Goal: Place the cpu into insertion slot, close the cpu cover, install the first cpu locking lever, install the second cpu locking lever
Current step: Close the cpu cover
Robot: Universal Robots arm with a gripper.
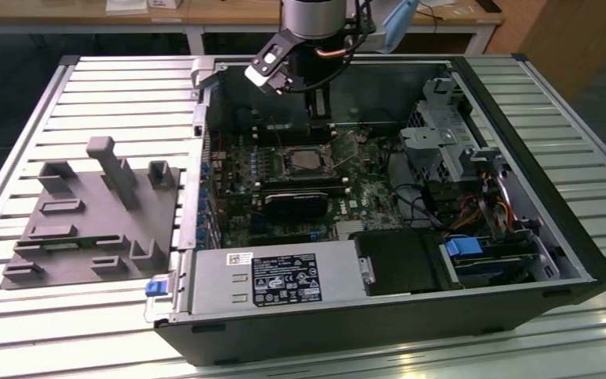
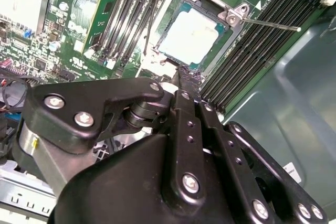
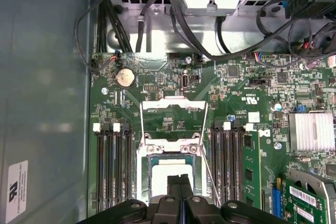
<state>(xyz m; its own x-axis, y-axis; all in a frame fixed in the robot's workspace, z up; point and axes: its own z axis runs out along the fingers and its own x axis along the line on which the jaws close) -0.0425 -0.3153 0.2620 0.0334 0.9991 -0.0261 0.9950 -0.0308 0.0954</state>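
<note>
- Gripper (image 3: 179, 181) hovers over the insertion slot (image 3: 170, 157), jaws together with nothing between them.
- The cpu (image 2: 191, 35) is already in the slot.
- It looks seated flat, but the fingers (image 3: 173, 195) hide part of it in the first wrist view.
- The cpu cover (image 3: 173, 105) looks swung up off the slot, hinged at the slot edge facing the coin cell (image 3: 125, 77). I'd call closing the cover the step in hand.
- Push on the cover's free end bar with the closed fingertips. Stay out of the cutout and off the chip's top.
- Follow the hinge arc with low force. Don't drive straight down at the slot.
- Both levers look unlatched. One lever wire (image 3: 211, 177) runs beside the slot. A second lever wire (image 2: 273, 24) sticks out from a slot corner toward the case wall (image 2: 294, 108).
- Keep both wires from getting trapped under the cover.
- Confirm the chip is square in the slot before the cover lands, because a cocked chip risks bent pins.
- Look of the cpu: small flat square with a pale silvery top that glares bright, ringed by the slot's dark frame.
</note>
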